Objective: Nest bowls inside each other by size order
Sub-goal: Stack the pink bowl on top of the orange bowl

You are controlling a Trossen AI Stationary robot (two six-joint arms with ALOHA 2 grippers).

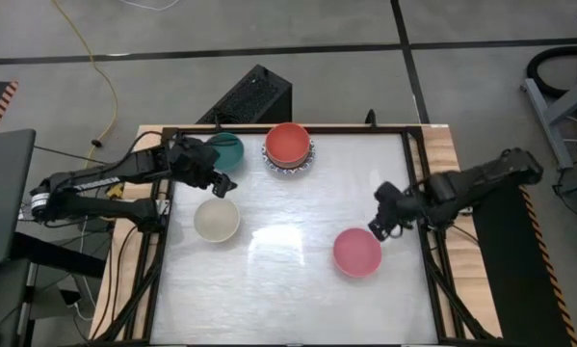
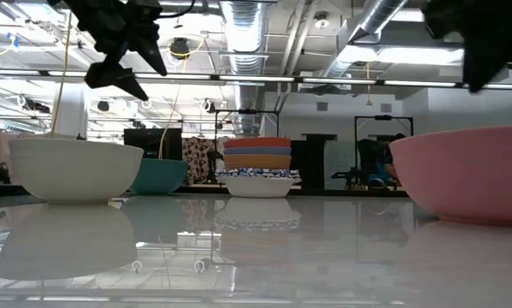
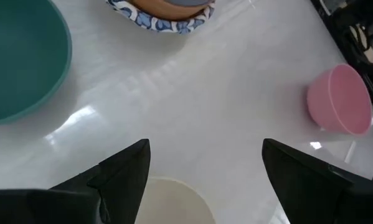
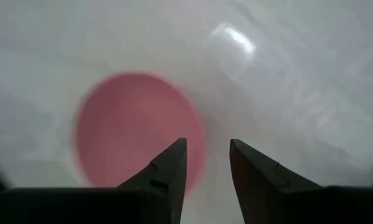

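Four bowl groups stand on the white table. A teal bowl (image 1: 226,149) is at the far left and a cream bowl (image 1: 216,220) sits nearer. A stack (image 1: 288,146) with a red bowl on top rests in a white, blue-patterned bowl. A pink bowl (image 1: 357,253) stands at the near right. My left gripper (image 1: 214,181) hangs open between the teal and cream bowls, above the cream bowl's far rim (image 3: 174,199). My right gripper (image 4: 208,158) hovers half open above the pink bowl's right rim (image 4: 186,130), with nothing between its fingers.
A dark frame (image 1: 413,173) runs along the table's edges, with wooden borders outside it. A black box (image 1: 249,96) stands beyond the far edge. Bare white tabletop (image 1: 288,280) lies in the middle and along the near side.
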